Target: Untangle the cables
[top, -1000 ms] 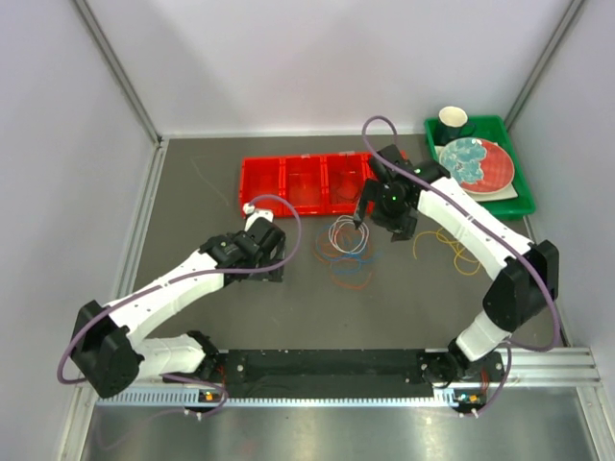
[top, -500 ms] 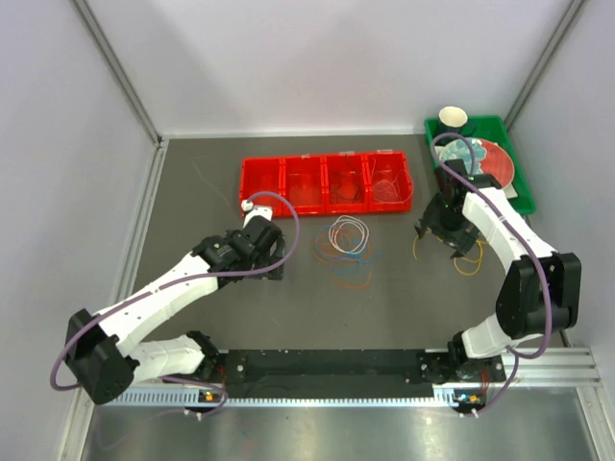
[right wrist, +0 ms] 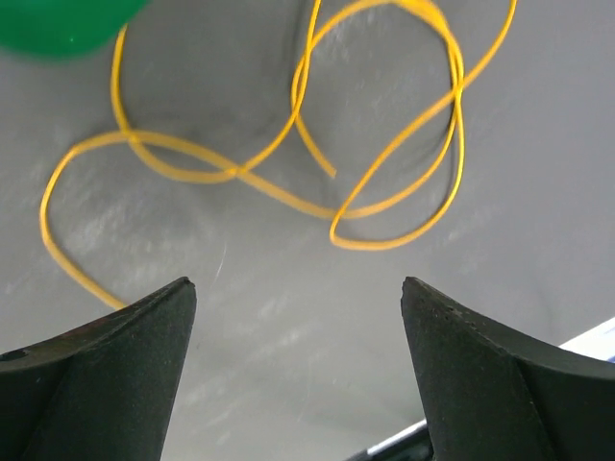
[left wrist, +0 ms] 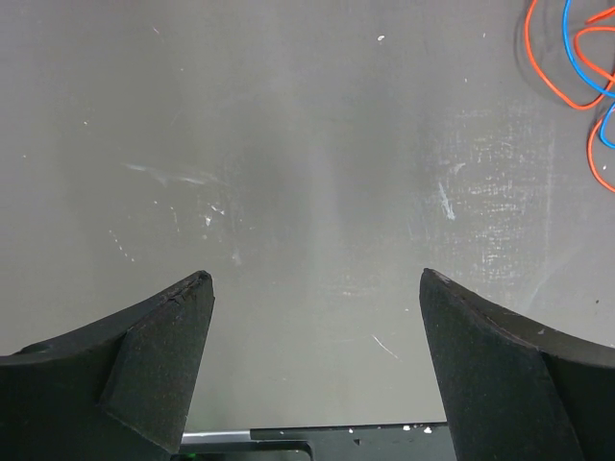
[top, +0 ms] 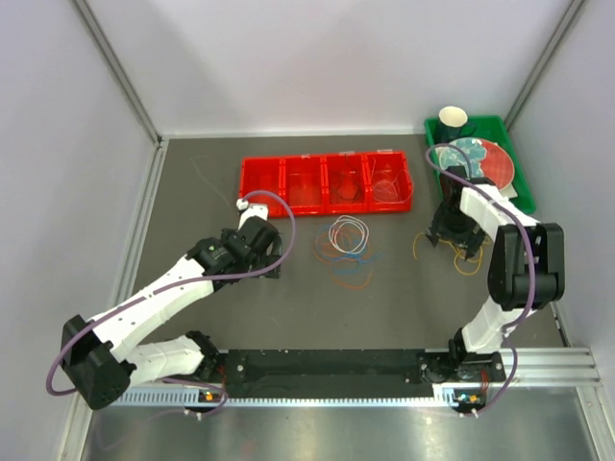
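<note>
Ok, grey bench first, biggest thing here, w/ the red bin, four compartments in a row, lying toward the back.

Left arm reaches in from the near-left and stops on the near side of the bin, off its left end. Right arm is folded up past the bin's right end.

Green tray sits right of the bin, in the back-right corner. It carries a red plate w/ a dark cup behind it.

Tools now. Left tool is near the bin's left half, on its near side, high over bare bench. Wrist view shows the left tool spread wide, nothing btwn the fingers. Right tool is off the bin's right end, near side. Its own cam shows the right tool wide apart too, nothing gripped.

Cables: main tangle lies on the bench just nearside of the bin's middle, btwn the two tools. A white loop is closest to the bin, red-orange loops farther out, and a blue strand runs through them. Left cam catches red-orange and blue in its top-right corner, well clear of the fingers.

Yellow cable lies apart, nearside of the bin's right end, under the right tool. Up close the yellow cable lies in loose crossing loops flat on the bench, just ahead of the fingertips, not touched.
</note>
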Motion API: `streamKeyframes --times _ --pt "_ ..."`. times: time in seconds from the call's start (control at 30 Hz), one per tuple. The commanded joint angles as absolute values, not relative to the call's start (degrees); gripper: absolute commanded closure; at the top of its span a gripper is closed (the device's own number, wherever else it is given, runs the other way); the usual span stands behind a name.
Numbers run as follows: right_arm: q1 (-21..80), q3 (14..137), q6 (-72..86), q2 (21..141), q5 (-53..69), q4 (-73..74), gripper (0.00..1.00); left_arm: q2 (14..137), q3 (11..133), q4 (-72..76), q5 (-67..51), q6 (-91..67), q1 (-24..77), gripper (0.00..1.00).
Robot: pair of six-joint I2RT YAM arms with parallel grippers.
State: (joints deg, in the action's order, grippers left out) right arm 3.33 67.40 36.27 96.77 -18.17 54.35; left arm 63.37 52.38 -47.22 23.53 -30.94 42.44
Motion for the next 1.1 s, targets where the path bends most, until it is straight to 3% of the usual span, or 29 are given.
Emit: streamKeyframes --times 0.0,0.3,0.47,0.6,0.63,1.07 --pt "0.44 66.45 32.70 98.26 -17.76 47.48 0.15 63.37 52.03 -46.85 24.87 -30.85 42.80 0.08" --pt "-3.07 66.53 29.62 102.04 -15.91 42.54 0.28 63.81 52.03 -46.85 25.14 -30.85 42.80 0.08" --pt "-3.16 64.87 28.39 102.31 -12.66 38.77 0.51 64.25 52.03 -46.93 25.49 -30.85 42.80 0.08" --pt "-3.25 64.42 28.39 102.13 -9.50 37.88 0.83 64.77 52.21 -47.11 25.66 -31.03 42.80 0.08" --pt "-3.16 64.42 28.39 101.95 -8.88 37.79 1.00 64.78 52.21 -47.11 25.66 -31.03 42.80 0.08" --pt "7.82 70.83 31.81 90.36 -0.27 40.34 1.00 64.51 52.38 -47.37 26.19 -31.11 42.80 0.08"
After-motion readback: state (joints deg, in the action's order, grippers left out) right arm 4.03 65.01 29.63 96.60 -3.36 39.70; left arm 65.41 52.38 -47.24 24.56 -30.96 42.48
